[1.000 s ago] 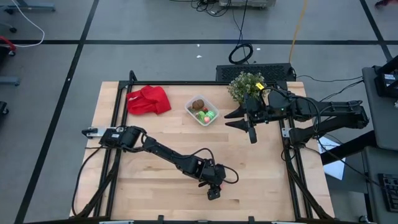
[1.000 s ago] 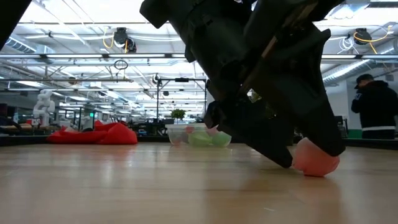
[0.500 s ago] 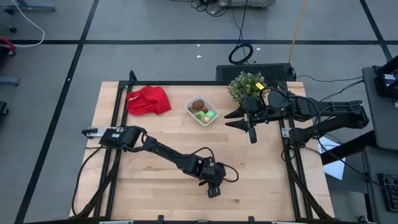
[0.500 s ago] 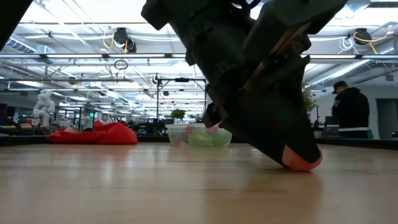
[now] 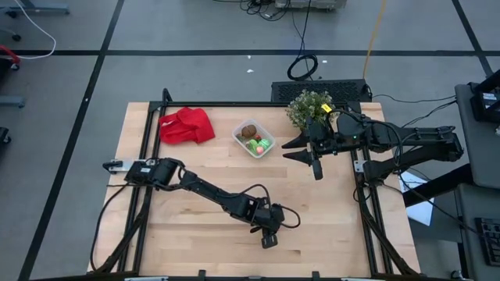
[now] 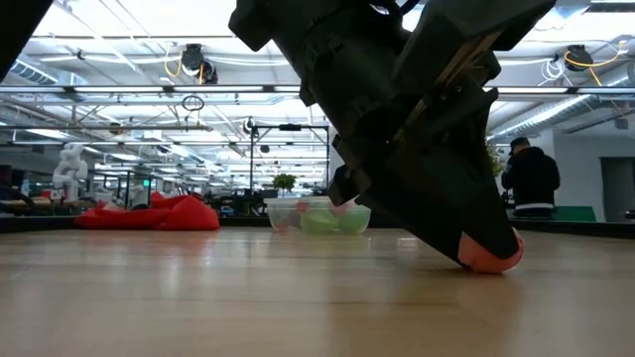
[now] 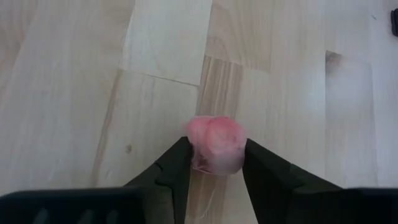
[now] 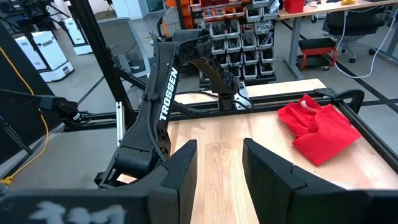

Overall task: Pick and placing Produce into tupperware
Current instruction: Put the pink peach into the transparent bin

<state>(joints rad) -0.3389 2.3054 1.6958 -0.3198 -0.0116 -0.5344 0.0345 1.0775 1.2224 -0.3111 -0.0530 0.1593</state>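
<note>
**One pink piece clamped near the bench's front edge**

One soft-looking, lumpy pink toy fruit (image 7: 215, 144) sits pinched between my left gripper's (image 5: 268, 238) two dark fingers, resting on the pale, straight-grained wood of the bench (image 5: 195, 172) close to the front edge, about midway along it. From table height I can only see the fruit's rounded pink underside poking out below the gripper's bulk, which blocks most of that view.

Toward the back edge, the clear, round-cornered tupperware (image 5: 253, 139) holds a fuzzy brown piece (image 5: 249, 131) and green and red bits I can't make out singly. A crumpled red cloth (image 5: 187, 126) lies near the back left corner; a bushy green potted plant (image 5: 308, 106) stands near the back right corner.

My right gripper (image 5: 316, 168) hangs just right of the tupperware, in front of the plant, its fingers slightly parted and holding nothing.

A person (image 6: 530, 179) in dark clothes stands in the room beyond.
</note>
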